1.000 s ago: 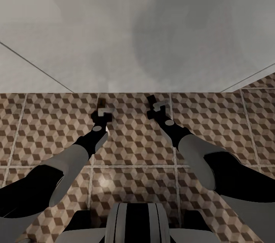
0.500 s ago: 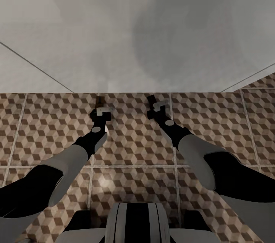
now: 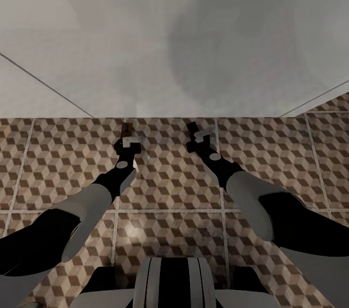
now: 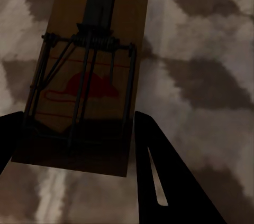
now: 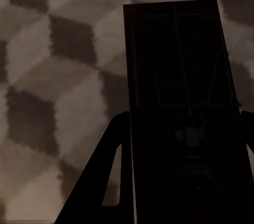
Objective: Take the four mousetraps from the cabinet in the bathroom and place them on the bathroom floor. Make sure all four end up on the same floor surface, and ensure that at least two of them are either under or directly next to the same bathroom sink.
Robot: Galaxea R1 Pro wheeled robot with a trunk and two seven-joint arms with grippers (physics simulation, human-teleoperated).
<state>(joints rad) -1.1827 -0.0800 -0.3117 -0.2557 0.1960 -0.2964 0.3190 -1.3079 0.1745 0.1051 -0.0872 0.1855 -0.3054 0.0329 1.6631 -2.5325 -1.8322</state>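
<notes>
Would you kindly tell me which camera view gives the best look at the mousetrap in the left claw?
The left wrist view: the mousetrap shows its wooden board, wire spring and red mark in detail, above the patterned floor. In the head view it is just a small brown sliver beyond the left claw, near the white wall's base.

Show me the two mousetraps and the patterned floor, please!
left mousetrap [image 4: 84, 76]: left wrist view, on its red mark under the wires.
right mousetrap [image 5: 177, 65]: right wrist view, on the dark board's middle.
bathroom floor [image 3: 271, 148]: head view, on a bare cube-pattern tile.
</notes>
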